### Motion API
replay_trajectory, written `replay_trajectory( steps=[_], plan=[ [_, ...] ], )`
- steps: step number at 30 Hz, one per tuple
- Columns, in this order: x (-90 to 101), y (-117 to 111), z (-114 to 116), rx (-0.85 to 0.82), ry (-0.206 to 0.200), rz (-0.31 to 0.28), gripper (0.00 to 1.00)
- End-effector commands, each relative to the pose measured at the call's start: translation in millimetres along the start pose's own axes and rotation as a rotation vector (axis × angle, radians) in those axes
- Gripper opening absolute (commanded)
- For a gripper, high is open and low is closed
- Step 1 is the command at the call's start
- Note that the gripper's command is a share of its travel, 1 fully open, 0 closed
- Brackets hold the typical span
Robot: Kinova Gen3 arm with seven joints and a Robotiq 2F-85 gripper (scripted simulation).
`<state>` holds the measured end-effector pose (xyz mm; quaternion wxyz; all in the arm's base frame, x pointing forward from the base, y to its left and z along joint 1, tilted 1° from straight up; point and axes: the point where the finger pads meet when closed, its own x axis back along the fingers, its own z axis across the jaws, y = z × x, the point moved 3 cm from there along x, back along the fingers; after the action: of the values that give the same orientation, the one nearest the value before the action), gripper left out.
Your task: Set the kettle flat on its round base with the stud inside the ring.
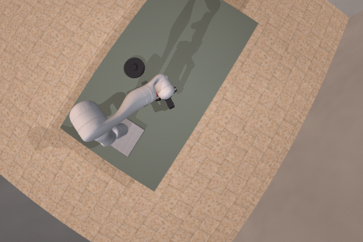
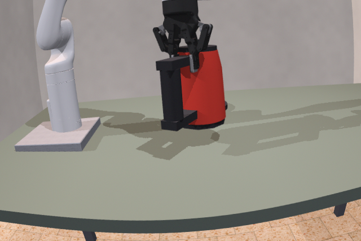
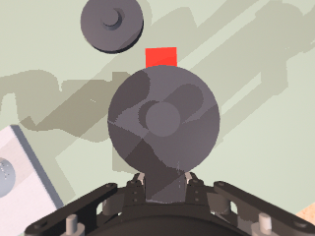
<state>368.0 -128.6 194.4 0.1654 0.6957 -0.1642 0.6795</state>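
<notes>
The red kettle (image 2: 203, 89) (image 3: 133, 140) hangs above the table, about upright, its underside clear of the table top. Its black handle (image 1: 169, 103) (image 2: 172, 95) (image 3: 164, 193) points to the near left in the exterior view. My gripper (image 2: 184, 62) (image 3: 164, 176) points down and is shut on the handle's upper arm, close to the body. The round black base (image 1: 139, 72) (image 3: 94, 29) lies flat with its stud up, off to one side of the kettle; only a sliver of it shows behind the kettle in the exterior view. The ring under the kettle is hidden.
The robot's pale mounting plate (image 1: 129, 142) (image 2: 49, 139) (image 3: 25, 182) stands on the green table (image 1: 211, 43) (image 2: 203, 185), on the handle's side of the kettle. The kettle's red spout (image 3: 160, 56) points away from the handle, beside the base in the wrist view. Arm shadows cross the table.
</notes>
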Motion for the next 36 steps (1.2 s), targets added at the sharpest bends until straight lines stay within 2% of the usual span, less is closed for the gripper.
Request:
replay_trajectory(
  steps=[1,17,36],
  plan=[
    [0.7,-1.0,0.0,0.001,0.002,0.000,0.00],
    [0.8,-14.6,-6.3,0.001,0.002,0.000,0.00],
    [0.9,-49.3,-22.4,0.001,0.002,0.000,0.00]
  ],
)
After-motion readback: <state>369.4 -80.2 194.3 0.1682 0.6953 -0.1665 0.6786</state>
